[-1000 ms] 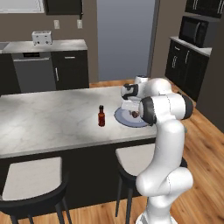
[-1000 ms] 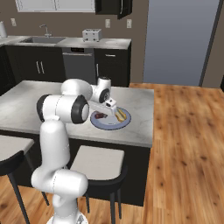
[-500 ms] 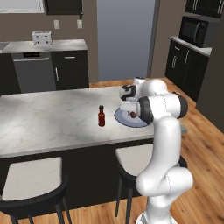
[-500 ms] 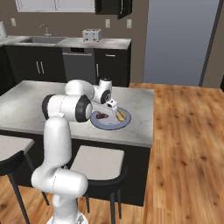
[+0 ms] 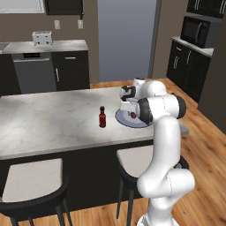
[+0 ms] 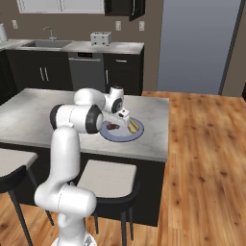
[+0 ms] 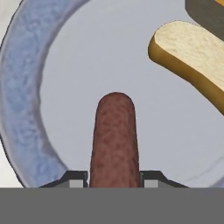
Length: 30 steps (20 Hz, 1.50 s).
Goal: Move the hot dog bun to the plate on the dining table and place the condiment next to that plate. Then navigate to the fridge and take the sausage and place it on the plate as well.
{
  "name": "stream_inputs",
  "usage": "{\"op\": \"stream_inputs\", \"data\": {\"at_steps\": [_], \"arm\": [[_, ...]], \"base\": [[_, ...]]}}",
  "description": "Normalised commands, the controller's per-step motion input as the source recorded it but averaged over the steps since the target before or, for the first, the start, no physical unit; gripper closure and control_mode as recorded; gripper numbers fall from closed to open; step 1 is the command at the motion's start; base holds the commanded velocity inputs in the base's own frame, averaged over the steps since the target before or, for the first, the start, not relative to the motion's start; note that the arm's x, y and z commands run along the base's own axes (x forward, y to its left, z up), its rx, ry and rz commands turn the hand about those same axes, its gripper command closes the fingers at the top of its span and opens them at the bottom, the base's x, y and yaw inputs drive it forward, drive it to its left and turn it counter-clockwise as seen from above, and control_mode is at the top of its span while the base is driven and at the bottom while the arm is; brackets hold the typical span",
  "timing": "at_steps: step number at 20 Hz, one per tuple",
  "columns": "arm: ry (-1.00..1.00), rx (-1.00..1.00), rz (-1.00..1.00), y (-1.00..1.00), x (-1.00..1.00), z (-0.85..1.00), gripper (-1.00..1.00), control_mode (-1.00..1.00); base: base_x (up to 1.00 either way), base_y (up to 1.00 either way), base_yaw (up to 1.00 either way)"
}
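Item: my hand (image 7: pixel 114 186), fingers closed on the sausage (image 7: pixel 114 140), which runs straight out from between the two fingertips (image 7: pixel 75 180) over the plate's pale centre. Item: sausage, dark red-brown, stubby, gripped at its near end; whether its far end touches the plate I cannot tell. Item: plate (image 6: pixel 110 137), round, pale blue-grey with a darker rim, lying flat on the marble worktop (image 5: pixel 48 123) of the dining island, near its end by the wooden floor (image 6: pixel 206 144). Item: hot dog bun (image 7: pixel 192 57), yellow-tan, lying on the same plate, beside the sausage and apart from it. Item: condiment bottle (image 5: pixel 102 117), dark red with a black cap, upright on the worktop just beside the plate. Item: two padded stools (image 5: pixel 31 181), tucked under the worktop's near edge. Item: toaster (image 6: pixel 101 37), on the wall counter behind.
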Motion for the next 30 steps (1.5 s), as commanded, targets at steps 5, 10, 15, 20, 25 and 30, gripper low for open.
{"op": "stream_inputs", "data": {"at_steps": [5, 10, 15, 20, 25, 30], "arm": [[0.0, 0.0, 0.01, 0.0, 0.15, -0.24, -1.0, -1.0], [-0.01, 0.0, 0.0, -0.03, 0.01, -0.22, -1.0, -1.0], [-0.03, 0.0, 0.0, 0.0, -0.03, 0.01, -1.0, -1.0], [-0.03, 0.01, 0.0, 0.0, -0.25, 0.4, -1.0, -1.0], [-0.01, 0.0, 0.0, 0.0, -0.34, 0.59, -1.0, -1.0], [-0.01, 0.0, 0.0, 0.0, -0.48, 0.59, -1.0, -1.0]], "base": [[0.0, 0.0, 0.0], [0.0, 0.0, 0.0], [0.0, 0.0, 0.0], [0.0, 0.0, 0.0], [0.0, 0.0, 0.0], [0.0, 0.0, 0.0]]}}
